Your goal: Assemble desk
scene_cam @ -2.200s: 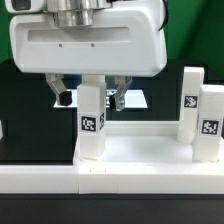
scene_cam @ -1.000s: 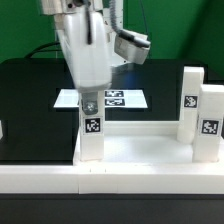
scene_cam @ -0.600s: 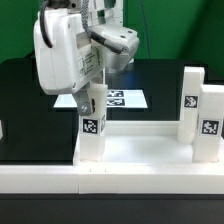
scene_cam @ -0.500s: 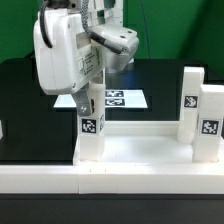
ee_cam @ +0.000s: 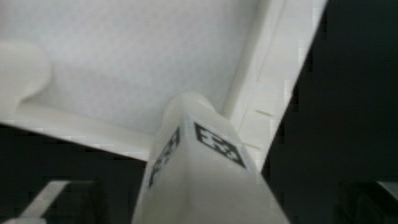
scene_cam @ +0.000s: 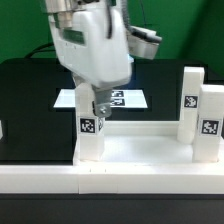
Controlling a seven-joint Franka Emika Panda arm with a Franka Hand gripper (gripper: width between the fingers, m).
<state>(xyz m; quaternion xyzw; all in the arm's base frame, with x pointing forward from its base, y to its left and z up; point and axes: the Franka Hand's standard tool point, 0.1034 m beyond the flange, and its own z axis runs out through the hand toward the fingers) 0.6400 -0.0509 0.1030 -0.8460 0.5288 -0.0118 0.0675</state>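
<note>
The white tray-like tabletop [scene_cam: 140, 150] lies upside down with its rim up. A white leg [scene_cam: 90, 135] with a square marker stands upright in its corner socket on the exterior view's left. My gripper [scene_cam: 93, 106] comes down over the top of this leg and is open around it. In the wrist view the leg [ee_cam: 205, 165] runs straight out from between the jaws toward the tabletop's floor [ee_cam: 125, 70] and rim. Two more legs [scene_cam: 190, 100] [scene_cam: 210, 125] stand at the exterior view's right.
The marker board [scene_cam: 118, 98] lies flat on the black table behind the upright left leg. A long white rail [scene_cam: 100, 185] runs along the front of the tabletop. The arm's large white body hangs over the left half of the scene.
The gripper's body has turned about the upright leg, from facing the camera to side-on. The leg has stayed in its socket. The other legs have not moved.
</note>
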